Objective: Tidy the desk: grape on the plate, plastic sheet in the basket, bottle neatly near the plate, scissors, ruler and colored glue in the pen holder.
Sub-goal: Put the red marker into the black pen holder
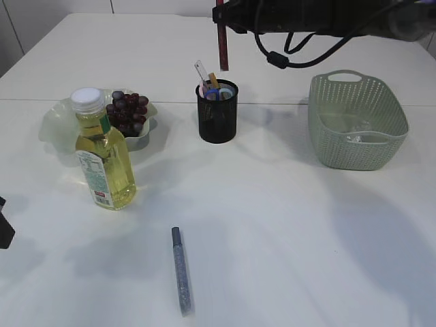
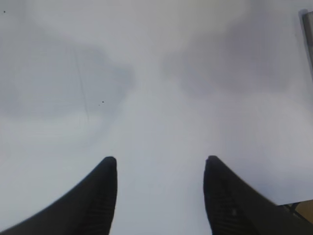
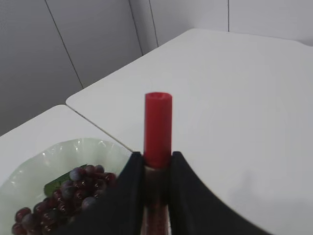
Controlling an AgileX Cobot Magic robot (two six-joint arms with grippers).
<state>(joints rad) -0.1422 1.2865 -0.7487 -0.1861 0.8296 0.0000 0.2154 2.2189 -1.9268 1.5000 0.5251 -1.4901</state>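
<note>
Two grippers are at work over a white table (image 1: 286, 231). The right gripper (image 3: 156, 164) hangs above the far edge, its jaws clamped on a red glue stick (image 1: 222, 46) held upright over the black mesh pen holder (image 1: 217, 112). In the holder stand a clear ruler (image 1: 201, 72) and scissors (image 1: 212, 90). The left gripper (image 2: 160, 169) hovers near the table's left edge with its jaws parted about halfway and nothing between them. A bunch of grapes (image 1: 127, 110) lies on a pale green plate (image 1: 54, 122) toward the far left corner, and a bottle (image 1: 102, 151) of yellow liquid stands upright just in front of the plate. A silver glitter glue pen (image 1: 180, 269) lies flat near the front edge. A green basket (image 1: 357, 121) sits toward the right edge with something clear inside.
</note>
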